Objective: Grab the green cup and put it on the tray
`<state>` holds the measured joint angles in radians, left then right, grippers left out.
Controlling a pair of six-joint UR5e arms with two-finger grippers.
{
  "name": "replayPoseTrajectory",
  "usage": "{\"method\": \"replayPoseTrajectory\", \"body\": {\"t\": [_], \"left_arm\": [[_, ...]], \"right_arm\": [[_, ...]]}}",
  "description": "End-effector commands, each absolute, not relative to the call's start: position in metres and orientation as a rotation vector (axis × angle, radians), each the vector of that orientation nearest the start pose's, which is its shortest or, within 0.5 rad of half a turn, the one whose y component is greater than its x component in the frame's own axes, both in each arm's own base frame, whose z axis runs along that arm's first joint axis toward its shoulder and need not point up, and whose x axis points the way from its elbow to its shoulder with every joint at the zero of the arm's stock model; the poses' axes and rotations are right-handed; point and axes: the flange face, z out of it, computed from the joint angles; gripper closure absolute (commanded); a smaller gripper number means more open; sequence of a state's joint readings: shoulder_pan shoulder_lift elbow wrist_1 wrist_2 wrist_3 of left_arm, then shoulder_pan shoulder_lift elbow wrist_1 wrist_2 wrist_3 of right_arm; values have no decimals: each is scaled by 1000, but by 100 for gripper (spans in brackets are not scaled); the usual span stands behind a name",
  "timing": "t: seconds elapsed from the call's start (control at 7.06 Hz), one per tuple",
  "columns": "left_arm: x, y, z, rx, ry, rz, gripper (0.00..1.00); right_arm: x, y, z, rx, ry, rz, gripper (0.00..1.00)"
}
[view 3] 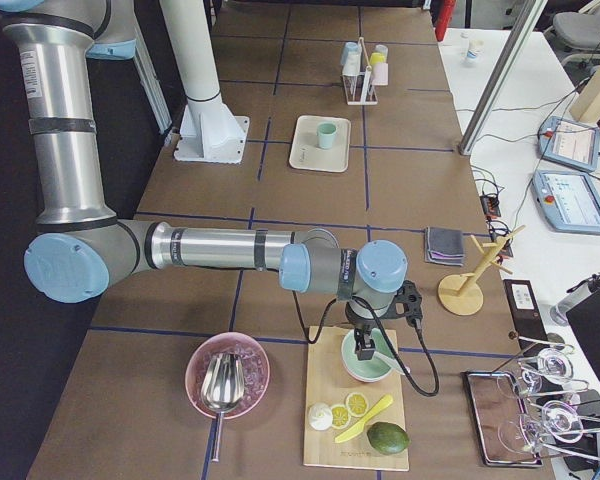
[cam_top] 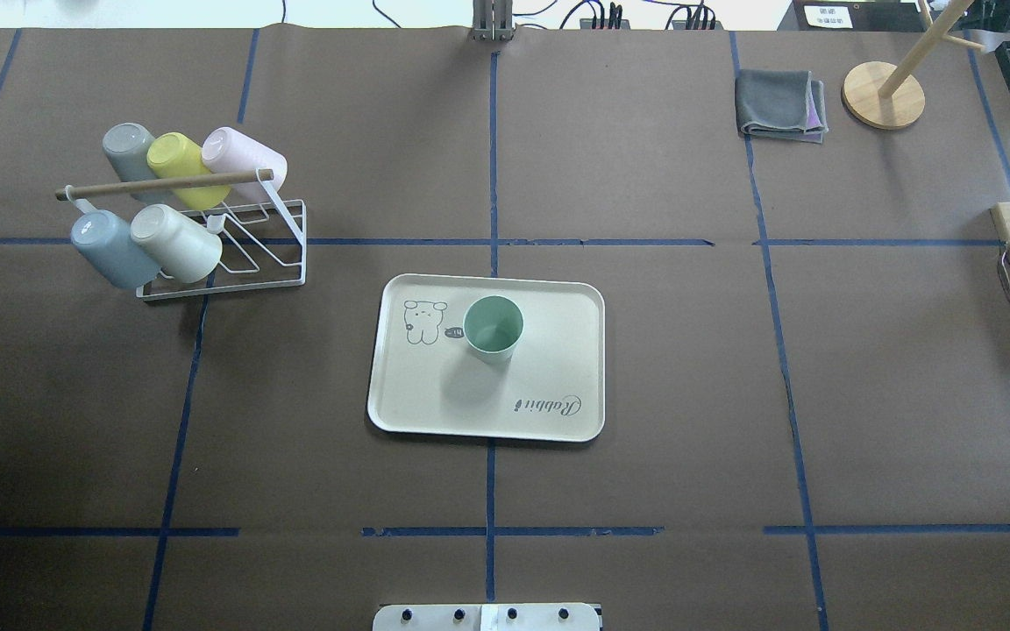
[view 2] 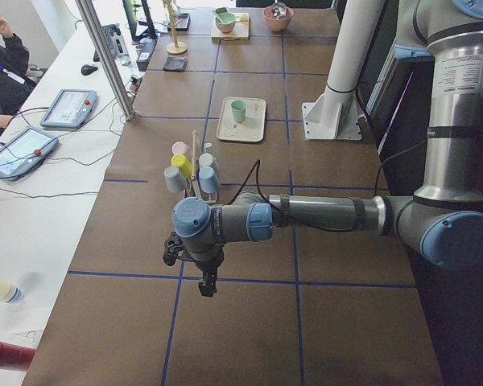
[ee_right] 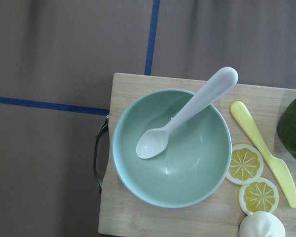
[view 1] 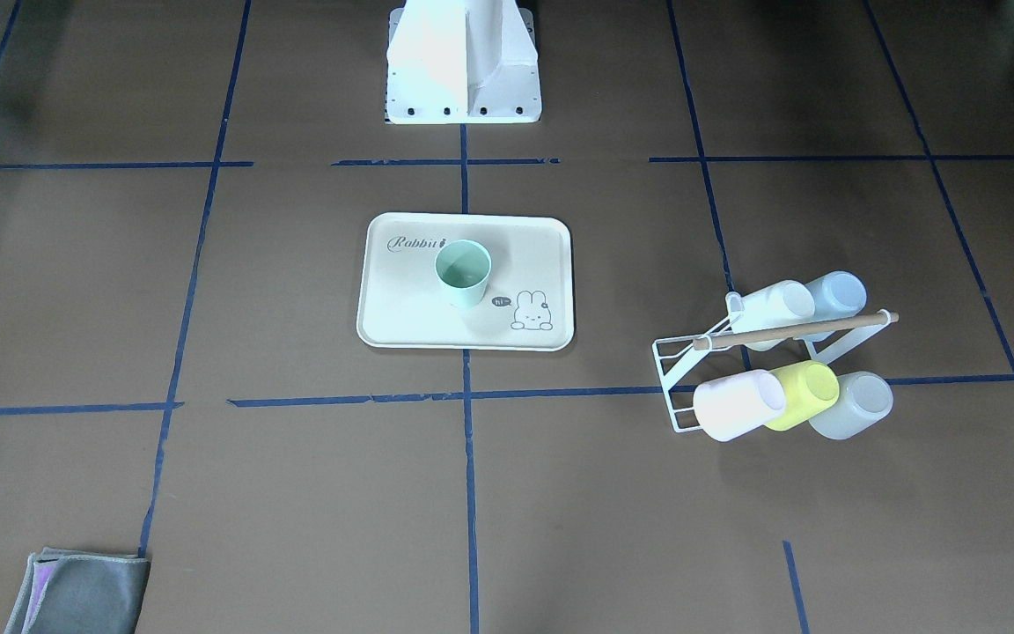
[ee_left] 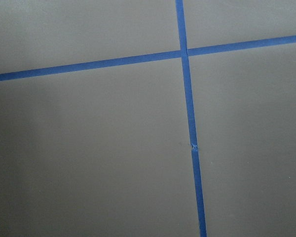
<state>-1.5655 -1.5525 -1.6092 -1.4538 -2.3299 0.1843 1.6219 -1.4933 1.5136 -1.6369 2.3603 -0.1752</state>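
The small pale mint-green plastic cup (cam_top: 493, 329) stands upright on the flat cream-beige rectangular tray (cam_top: 558, 368), well apart from the left fingers (view 2: 208, 285) and the right fingers (view 3: 364, 349). Whether either pair is apart or together cannot be told. The right fingers hang above a green bowl (ee_right: 187, 168).

Table (cam_top: 645, 394) before you: brown paper cover, blue tape grid (cam_top: 490, 491). Your white desk (view 2: 56, 201) runs along its operator-side edge, cables trailing. Aluminium post (view 2: 105, 56) stands at that edge. Floor (view 3: 5, 380) dark beyond opposite edge. Light even, shadows soft.
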Motion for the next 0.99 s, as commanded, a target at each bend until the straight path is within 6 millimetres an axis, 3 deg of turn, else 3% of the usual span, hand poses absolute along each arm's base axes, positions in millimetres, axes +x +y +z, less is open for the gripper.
{"method": "replayPoseTrajectory", "body": {"t": [0.0,0.28,0.43,0.85], "left_arm": [[-63,-478,660,-21,764,144,0],[-63,-479,656,-15,764,145,0],[-63,-479,657,-15,764,143,0],[-63,-480,655,-12,764,147,0]], "right_arm": [[102,-498,670,24,-797,-53,0],[108,-488,678,2,-807,-7,0],[107,-489,676,-25,-814,68,0],[108,-489,674,-20,-807,68,0]]}}
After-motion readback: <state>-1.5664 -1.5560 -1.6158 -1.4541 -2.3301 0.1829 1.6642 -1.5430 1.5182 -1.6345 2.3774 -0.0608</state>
